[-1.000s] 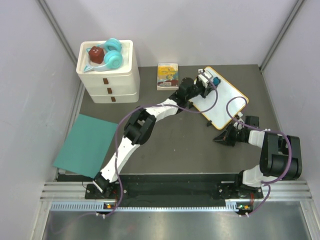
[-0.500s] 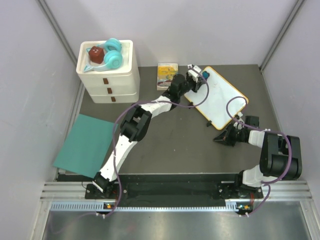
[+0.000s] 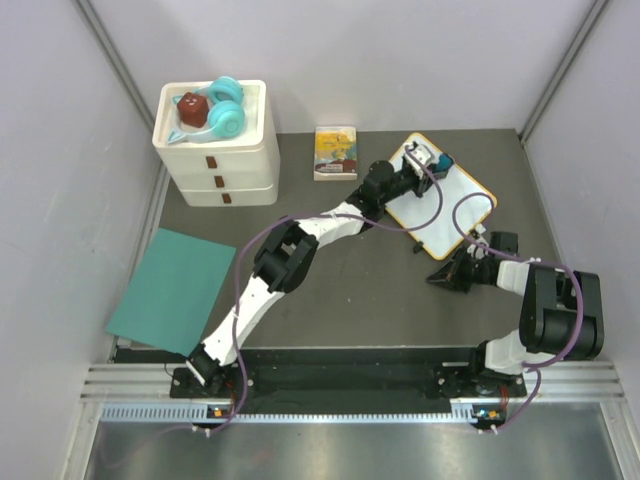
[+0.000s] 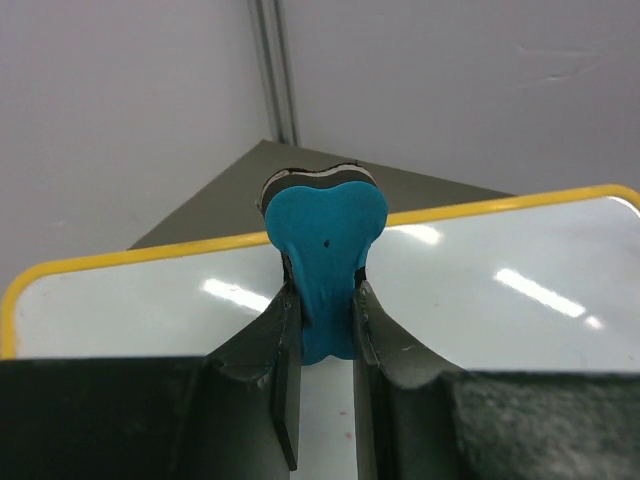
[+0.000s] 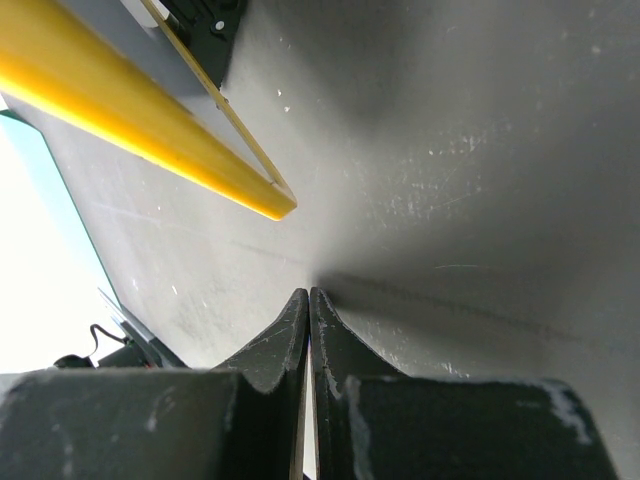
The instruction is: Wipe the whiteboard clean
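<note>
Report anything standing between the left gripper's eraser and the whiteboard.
Nothing visible does. The left gripper holds the blue eraser right over the whiteboard, and no other object lies on the white surface around it.

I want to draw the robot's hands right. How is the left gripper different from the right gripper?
The left gripper pinches a blue eraser; the right gripper is shut on nothing. The left gripper is over the whiteboard; the right gripper is off it, low over the table. The left arm stretches far; the right arm is folded. Both have two dark fingers.
</note>
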### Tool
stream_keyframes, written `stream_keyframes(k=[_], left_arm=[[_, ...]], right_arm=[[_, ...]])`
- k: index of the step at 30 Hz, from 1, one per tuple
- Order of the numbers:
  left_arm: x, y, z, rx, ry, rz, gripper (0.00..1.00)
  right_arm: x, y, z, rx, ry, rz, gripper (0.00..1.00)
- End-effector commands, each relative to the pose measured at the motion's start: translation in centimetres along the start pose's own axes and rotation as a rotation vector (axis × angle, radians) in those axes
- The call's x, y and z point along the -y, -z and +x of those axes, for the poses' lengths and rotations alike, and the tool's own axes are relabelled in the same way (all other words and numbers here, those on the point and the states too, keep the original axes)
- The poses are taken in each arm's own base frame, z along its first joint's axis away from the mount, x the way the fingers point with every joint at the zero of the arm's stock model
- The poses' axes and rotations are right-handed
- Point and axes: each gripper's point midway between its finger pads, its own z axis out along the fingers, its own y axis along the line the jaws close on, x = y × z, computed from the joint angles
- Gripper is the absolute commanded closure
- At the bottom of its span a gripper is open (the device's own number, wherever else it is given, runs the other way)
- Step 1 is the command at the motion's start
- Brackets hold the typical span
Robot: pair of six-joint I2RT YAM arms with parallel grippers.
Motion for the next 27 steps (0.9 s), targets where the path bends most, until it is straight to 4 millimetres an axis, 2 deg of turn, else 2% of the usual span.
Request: stream_keyframes(k=[1,2,3,4,5,10,12,13,14,17,18,20,21,22,25,27], left_arm=[[-4.1,-0.8,-4.3,0.143,-0.076,-0.175,0.99],[-4.5,-0.8,-3.3,0.130,-0.088,-0.189,0.98],[-4.9,-0.9,-3.2,0.129,-0.093,-0.206,0.98],[-5.1,-1.1,-4.0,0.145,-0.099,-0.215,0.98],[-5.3,-1.2,-3.1,0.132,-0.107,-0.220,0.98],[-5.1,-1.2,-1.5,0.076,-0.108,-0.198,0.98],[-4.7,-0.8,-0.5,0.050,-0.100,-0.180,0.98],[-4.3,-0.7,-1.1,0.058,-0.101,-0.163,0.99],[-3.8,-0.4,0.1,0.031,-0.092,-0.148,0.99],[-2.7,0.1,-0.2,0.025,-0.076,-0.100,1.00],[-2.4,0.7,1.0,-0.004,-0.064,-0.093,1.00],[-2.0,1.3,0.6,-0.006,-0.057,-0.082,1.00],[-1.5,2.1,2.3,-0.042,-0.038,-0.073,1.00],[-1.2,2.3,1.5,-0.031,-0.035,-0.066,1.00],[-1.2,3.2,1.8,-0.027,-0.032,-0.081,1.00],[-1.8,3.1,1.2,-0.002,-0.037,-0.115,1.00]], right_arm=[[1.0,-0.1,0.6,0.000,0.024,0.052,1.00],[0.9,-0.1,0.5,0.002,0.026,0.051,1.00],[1.0,-0.1,0.6,-0.002,0.024,0.052,1.00],[1.0,-0.1,0.6,-0.001,0.025,0.052,1.00],[0.9,-0.1,0.6,0.000,0.026,0.049,1.00],[0.9,-0.1,0.5,0.000,0.025,0.048,1.00],[0.9,-0.1,0.6,-0.001,0.028,0.046,1.00],[0.9,-0.1,0.5,0.001,0.028,0.046,1.00],[0.8,-0.1,0.6,0.000,0.027,0.046,1.00],[0.9,-0.1,0.5,0.002,0.029,0.046,1.00],[0.8,-0.1,0.6,-0.001,0.029,0.044,1.00],[0.8,-0.1,0.6,-0.001,0.030,0.044,1.00],[0.8,-0.1,0.6,-0.001,0.030,0.044,1.00],[0.8,-0.1,0.6,-0.001,0.031,0.043,1.00],[0.8,-0.1,0.6,0.001,0.029,0.043,1.00],[0.8,-0.1,0.6,0.002,0.029,0.042,1.00]])
